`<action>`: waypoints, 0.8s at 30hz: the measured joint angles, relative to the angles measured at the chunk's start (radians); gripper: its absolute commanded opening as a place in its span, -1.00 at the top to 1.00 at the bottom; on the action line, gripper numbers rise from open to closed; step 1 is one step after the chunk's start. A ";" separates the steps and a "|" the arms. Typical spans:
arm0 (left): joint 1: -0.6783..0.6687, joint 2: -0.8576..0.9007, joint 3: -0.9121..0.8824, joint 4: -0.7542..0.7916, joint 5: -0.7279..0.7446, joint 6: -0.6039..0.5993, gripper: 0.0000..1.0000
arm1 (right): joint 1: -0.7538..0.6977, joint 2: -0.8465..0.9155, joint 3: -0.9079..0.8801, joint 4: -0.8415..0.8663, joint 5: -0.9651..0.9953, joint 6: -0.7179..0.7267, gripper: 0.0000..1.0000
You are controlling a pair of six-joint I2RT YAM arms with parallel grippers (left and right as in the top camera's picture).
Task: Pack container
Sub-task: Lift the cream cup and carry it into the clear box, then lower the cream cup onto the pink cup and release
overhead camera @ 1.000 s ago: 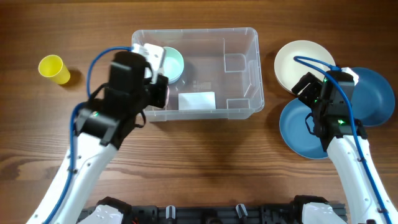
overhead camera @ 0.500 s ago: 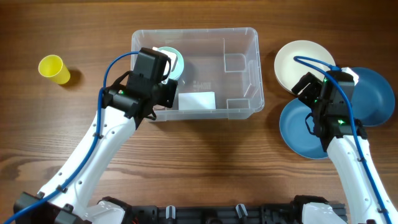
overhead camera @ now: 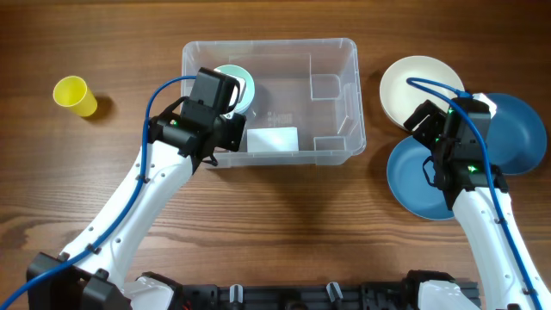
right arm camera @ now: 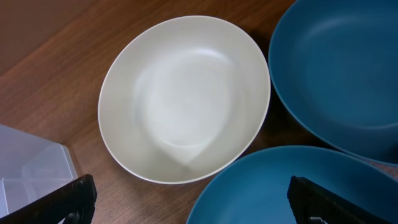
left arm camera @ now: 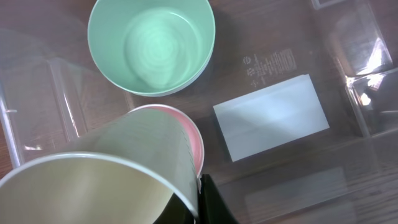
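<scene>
A yellow cup [overhead camera: 75, 95] stands at upper left. The left gripper [left arm camera: 200, 190] is clamped on a cream cup over a pink one [left arm camera: 112, 180] inside the clear container [overhead camera: 336, 47] at upper centre, beside a green bowl [left arm camera: 151, 45]. At right, the right gripper [right arm camera: 194, 202] gapes wide over a cream bowl [right arm camera: 183, 99] and blue plates [right arm camera: 339, 68].

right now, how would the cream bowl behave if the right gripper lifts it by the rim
Probably stiff and light: the cream bowl looks thin-walled. Its smooth sloping rim could slip in the open right gripper.
</scene>
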 measured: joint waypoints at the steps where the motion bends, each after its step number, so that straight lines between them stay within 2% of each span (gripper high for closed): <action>1: 0.000 0.000 0.000 -0.002 0.000 0.000 0.88 | 0.000 0.000 0.000 0.000 0.000 0.000 -1.00; 2: 0.000 0.000 0.000 -0.005 0.000 0.000 0.79 | 0.000 0.000 0.000 0.000 0.000 0.000 -0.99; 4: 0.000 0.000 0.000 -0.013 0.000 -0.003 -0.18 | 0.000 0.000 0.000 0.000 0.000 0.000 -1.00; 6: 0.000 0.000 0.000 -0.015 0.000 -0.003 -0.25 | 0.000 0.000 0.000 0.000 0.000 0.000 -1.00; 15: 0.000 0.000 0.004 0.045 0.000 -0.006 -0.21 | 0.000 0.000 0.000 0.000 0.000 0.000 -1.00; 20: 0.019 -0.001 0.076 0.045 -0.003 -0.006 -0.23 | 0.000 0.000 0.000 0.000 0.000 0.000 -1.00; 23: 0.062 -0.006 0.130 0.043 -0.031 -0.003 -0.52 | 0.000 0.000 0.000 0.000 0.000 0.000 -1.00; 24: 0.084 -0.011 0.142 0.043 -0.051 -0.001 -0.53 | 0.000 0.000 0.000 0.000 0.000 0.000 -1.00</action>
